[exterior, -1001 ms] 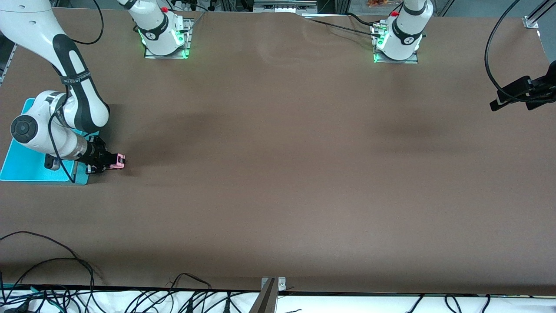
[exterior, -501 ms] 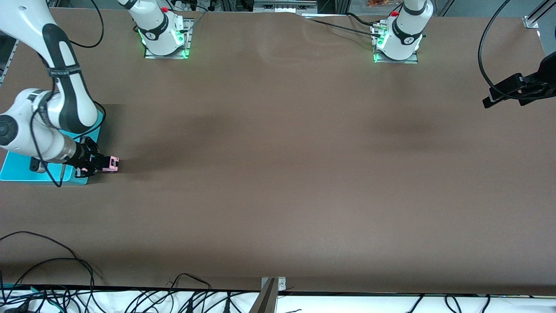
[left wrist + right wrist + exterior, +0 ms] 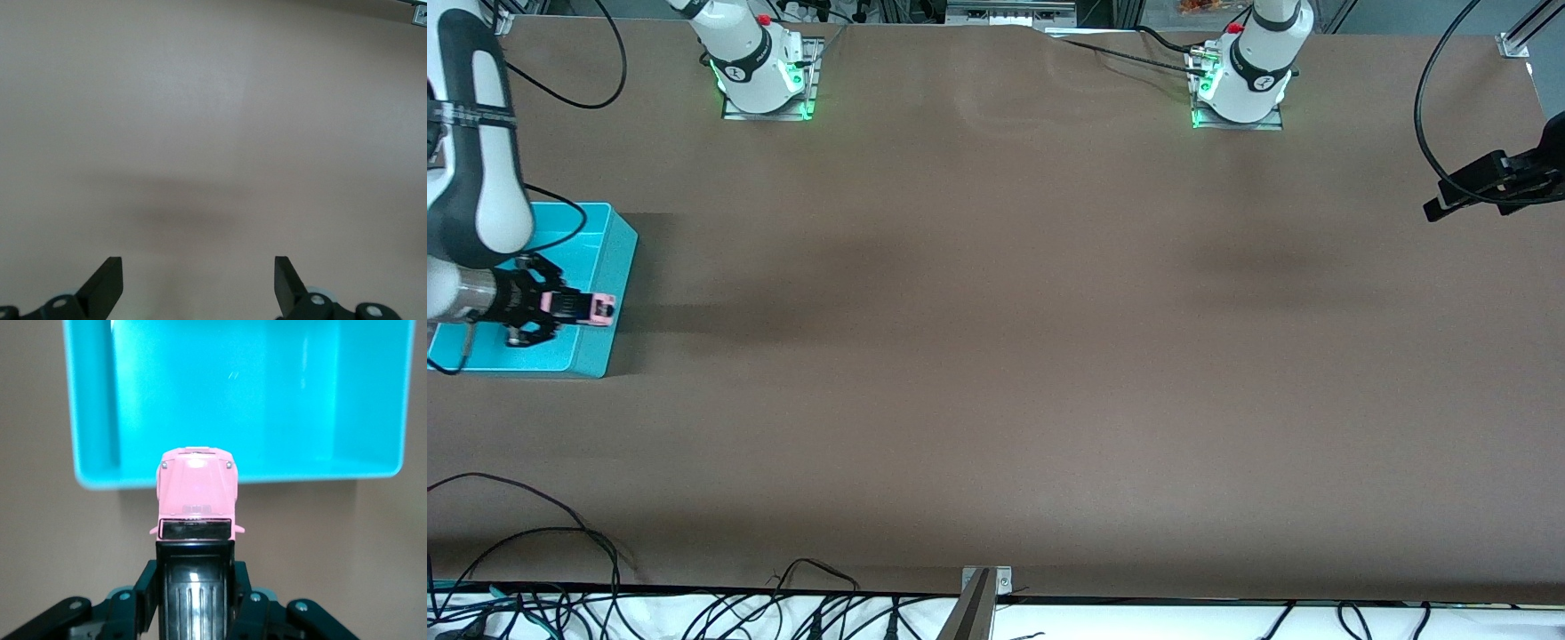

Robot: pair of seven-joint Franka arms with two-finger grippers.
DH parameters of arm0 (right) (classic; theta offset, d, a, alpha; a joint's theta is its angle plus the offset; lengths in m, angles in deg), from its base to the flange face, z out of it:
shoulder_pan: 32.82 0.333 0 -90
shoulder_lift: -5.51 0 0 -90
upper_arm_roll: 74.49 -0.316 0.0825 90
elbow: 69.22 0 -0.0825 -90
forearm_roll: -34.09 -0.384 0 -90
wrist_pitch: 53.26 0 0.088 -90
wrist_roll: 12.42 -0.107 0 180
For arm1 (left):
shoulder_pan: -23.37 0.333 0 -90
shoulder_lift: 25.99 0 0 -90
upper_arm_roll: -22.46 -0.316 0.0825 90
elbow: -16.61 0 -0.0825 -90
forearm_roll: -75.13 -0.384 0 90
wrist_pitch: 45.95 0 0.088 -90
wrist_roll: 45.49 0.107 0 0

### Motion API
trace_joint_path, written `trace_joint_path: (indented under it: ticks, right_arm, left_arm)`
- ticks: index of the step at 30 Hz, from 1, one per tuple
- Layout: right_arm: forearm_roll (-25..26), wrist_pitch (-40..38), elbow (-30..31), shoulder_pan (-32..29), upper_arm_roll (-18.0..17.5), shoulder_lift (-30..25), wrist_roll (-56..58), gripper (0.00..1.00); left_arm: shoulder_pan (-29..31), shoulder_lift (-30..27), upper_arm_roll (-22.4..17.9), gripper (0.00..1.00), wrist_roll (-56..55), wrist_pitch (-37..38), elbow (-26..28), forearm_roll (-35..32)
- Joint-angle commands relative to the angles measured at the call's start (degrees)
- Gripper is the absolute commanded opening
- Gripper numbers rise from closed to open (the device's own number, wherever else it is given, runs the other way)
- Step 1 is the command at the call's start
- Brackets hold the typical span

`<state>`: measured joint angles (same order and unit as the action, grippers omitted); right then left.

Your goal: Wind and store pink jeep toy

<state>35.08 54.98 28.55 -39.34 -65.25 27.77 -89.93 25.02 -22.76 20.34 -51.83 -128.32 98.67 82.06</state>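
Right wrist view showed the pink jeep toy (image 3: 197,490) held in the air by its rear end, its black roof running back between the fingers and its pink hood pointing toward the turquoise bin (image 3: 93,407). The hood reached over the bin's nearest wall, while the rest of the toy hung over the brown table (image 3: 40,540) just beside that wall. The bin's inside showed only bare turquoise floor.

In the front view the pink jeep toy (image 3: 596,308) sat at the tip of the right gripper (image 3: 560,305), whose fingers were closed on its sides. Toy and gripper were over the turquoise bin (image 3: 618,240), at the edge that faces the middle of the table, and the bin stood at the right arm's end of the table.

The left gripper (image 3: 1449,200) hung over the bare table (image 3: 996,356) at the left arm's end, well apart from the toy and the bin, waiting. In the left wrist view its fingers (image 3: 107,280) stood wide apart with nothing between them, only the table surface below.
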Motion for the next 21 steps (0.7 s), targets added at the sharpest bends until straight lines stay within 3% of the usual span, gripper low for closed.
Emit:
trace_joint_path:
  ticks: [1,5,13,21]
  right_arm:
    - [-0.6,-0.9,-0.6,-0.6,4.7,0.4,5.3,0.27]
    - [-0.9,-0.1,-0.5,-4.0,5.4,0.9,11.7,0.27]
    - [-6.4,0.4,0.8,-12.1,5.4,3.3,24.2,0.26]
    - [-6.8,6.1,2.4,-12.4,5.3,7.8,23.6,0.26]
  left_arm:
    - [0.2,-0.1,0.2,1.0,-0.3,0.9,-0.5,0.4]
    - [0.2,-0.1,0.1,1.0,-0.3,0.9,-0.5,0.4]
    - [0.3,-0.1,0.1,1.0,-0.3,0.9,-0.4,0.4]
    - [0.4,-0.1,0.0,1.0,-0.3,0.9,-0.3,0.4]
